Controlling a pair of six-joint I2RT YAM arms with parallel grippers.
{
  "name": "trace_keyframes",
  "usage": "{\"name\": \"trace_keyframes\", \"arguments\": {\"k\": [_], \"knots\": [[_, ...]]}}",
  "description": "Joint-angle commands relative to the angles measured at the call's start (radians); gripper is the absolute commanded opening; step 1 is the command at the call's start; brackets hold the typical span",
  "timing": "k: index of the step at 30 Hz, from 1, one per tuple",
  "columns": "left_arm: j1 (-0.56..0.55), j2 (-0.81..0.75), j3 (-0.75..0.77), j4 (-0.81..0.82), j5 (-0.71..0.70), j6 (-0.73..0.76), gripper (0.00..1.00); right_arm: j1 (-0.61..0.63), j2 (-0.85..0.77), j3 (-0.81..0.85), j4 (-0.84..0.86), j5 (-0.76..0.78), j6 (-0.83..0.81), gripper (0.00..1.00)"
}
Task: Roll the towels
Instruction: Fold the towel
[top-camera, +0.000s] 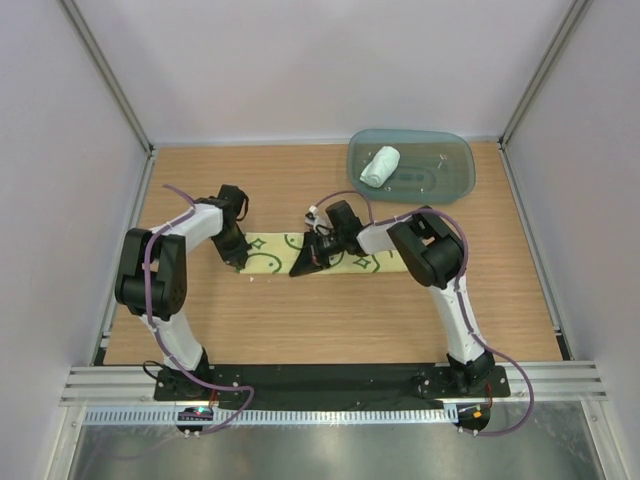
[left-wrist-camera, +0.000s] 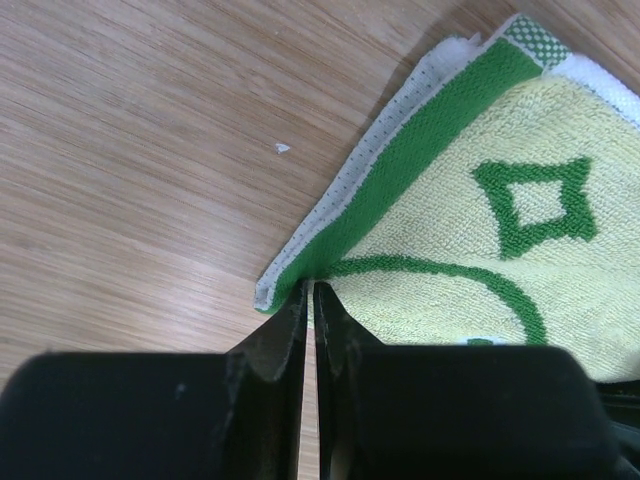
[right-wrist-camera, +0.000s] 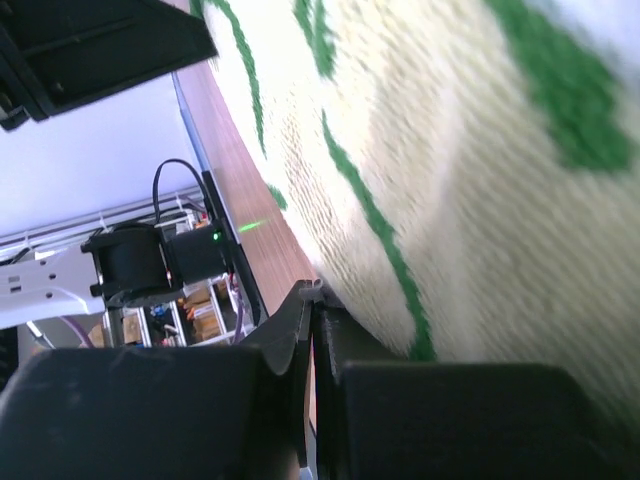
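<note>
While the white towel (top-camera: 380, 165) sat rolled in the tray (top-camera: 452, 178), the yellow towel (top-camera: 275, 252) lay flat on the table (top-camera: 300, 330), open wood around it. The left claw (left-wrist-camera: 310, 288) pinched its near-left corner and the closed right claw (right-wrist-camera: 312, 292) slid over it.

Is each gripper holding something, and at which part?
Only the left appears to pinch the yellow towel: the left gripper its green edging near a corner, the right gripper sliding closed over the towel.

Top view looks down on the whole worktop (top-camera: 300, 320); both wrist views (very close) share the yellow towel (left-wrist-camera: 480, 260).
</note>
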Motion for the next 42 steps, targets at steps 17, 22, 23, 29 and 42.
{"name": "trace_keyframes", "arguments": {"k": [17,22,23,29,42], "knots": [[0.016,0.027,0.028,-0.039,-0.137,0.053,0.02,-0.256,-0.253,-0.41,0.214,-0.071,0.033,0.01],[0.016,0.022,0.03,-0.046,-0.14,0.055,0.01,-0.348,-0.276,-0.529,0.394,-0.077,0.139,0.01],[0.018,0.02,0.03,-0.048,-0.14,0.055,0.01,-0.36,-0.277,-0.545,0.417,-0.08,0.162,0.01],[0.018,0.022,0.035,-0.054,-0.138,0.055,0.01,-0.429,-0.296,-0.646,0.578,-0.075,0.251,0.01],[0.016,0.042,0.055,-0.079,-0.137,0.049,0.01,-0.557,-0.53,-0.698,0.242,0.07,0.003,0.01]]}}
